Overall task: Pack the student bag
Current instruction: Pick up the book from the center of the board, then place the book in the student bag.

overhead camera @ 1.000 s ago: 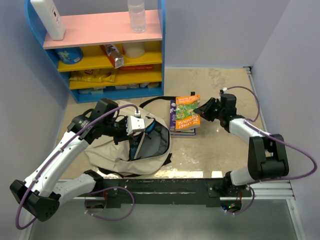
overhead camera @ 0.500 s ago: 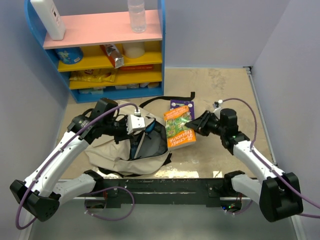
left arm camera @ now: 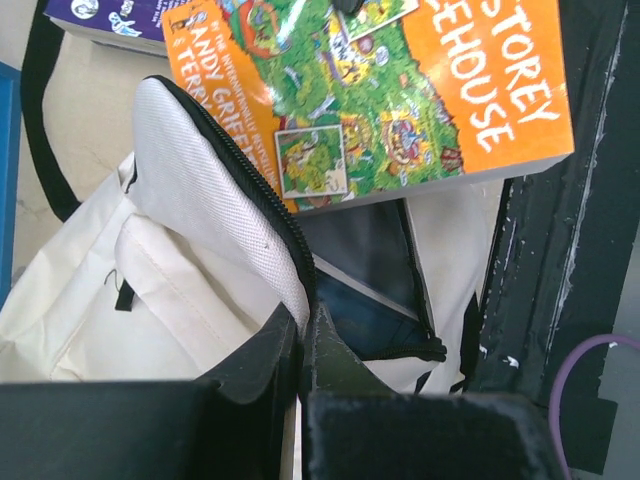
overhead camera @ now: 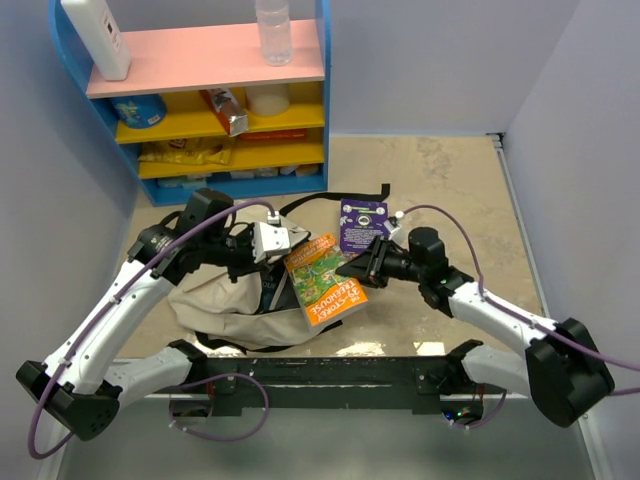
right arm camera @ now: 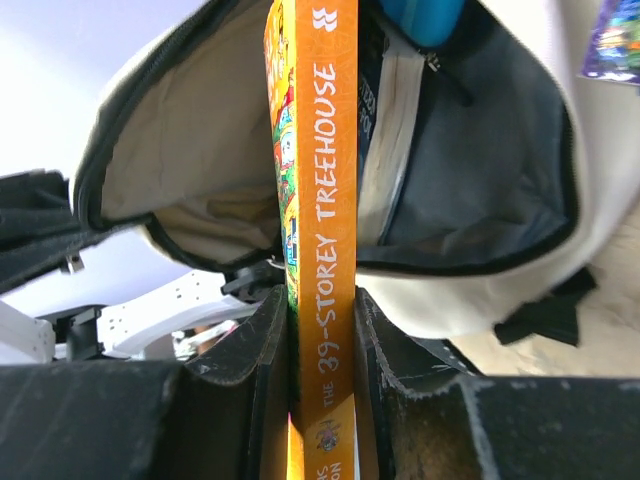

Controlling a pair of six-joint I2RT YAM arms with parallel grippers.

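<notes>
The student bag (overhead camera: 215, 305), a beige canvas backpack with a dark grey lining, lies open on the table at the left. My left gripper (overhead camera: 275, 245) is shut on the zipper edge of its flap (left arm camera: 215, 190) and holds the mouth open. My right gripper (overhead camera: 358, 268) is shut on the spine of an orange "39-Storey Treehouse" book (overhead camera: 325, 280), tilted just above the bag's opening (right arm camera: 480, 180). Its fingers (right arm camera: 250, 350) press both covers of the book (right arm camera: 325, 220). Something blue (left arm camera: 370, 320) lies inside the bag.
A purple book (overhead camera: 363, 226) lies on the table behind the right gripper. A blue shelf unit (overhead camera: 200, 100) with snacks, a bottle (overhead camera: 273, 30) and a white box stands at the back left. The black mounting rail (overhead camera: 330, 370) runs along the near edge.
My right arm has swung left and nearer, carrying the orange book off the purple one to the bag's opening. The left gripper has kept its hold on the flap.
</notes>
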